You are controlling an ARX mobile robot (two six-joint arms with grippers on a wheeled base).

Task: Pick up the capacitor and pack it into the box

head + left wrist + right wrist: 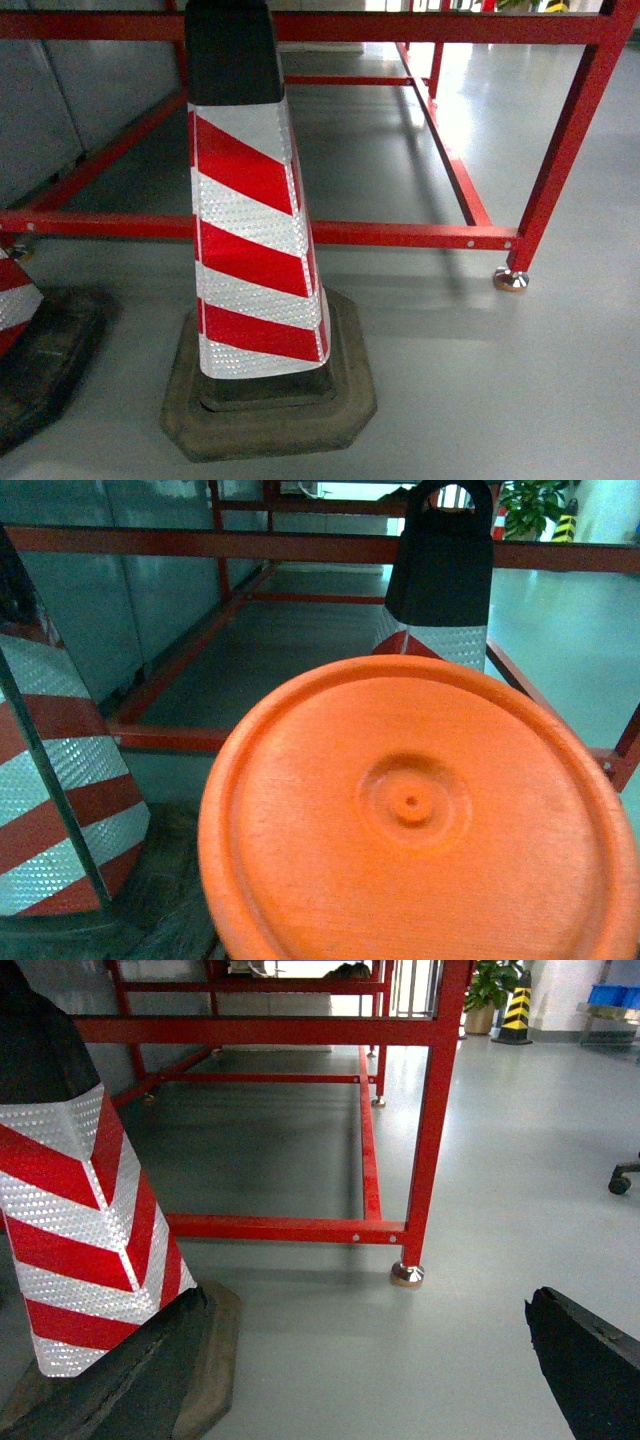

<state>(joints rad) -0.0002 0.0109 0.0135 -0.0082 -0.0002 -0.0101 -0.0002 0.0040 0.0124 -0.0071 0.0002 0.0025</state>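
No box shows in any view. In the right wrist view my right gripper [365, 1298] stands open low over the grey floor, with nothing between its black fingers [590, 1370]. The left finger overlaps the rubber base of a red-and-white traffic cone [80, 1230]. The capacitor, a large orange round disc [420, 820] in my left gripper, fills the lower part of the left wrist view and hides the left gripper's jaws. Neither gripper appears in the head view.
A striped traffic cone [250, 230] on a black base stands close in front, with a second cone [20, 300] at the left edge. Behind them runs a red steel frame [400, 235] on metal feet [511, 280]. Blue bins [610, 995] and a chair castor [622, 1182] lie far right.
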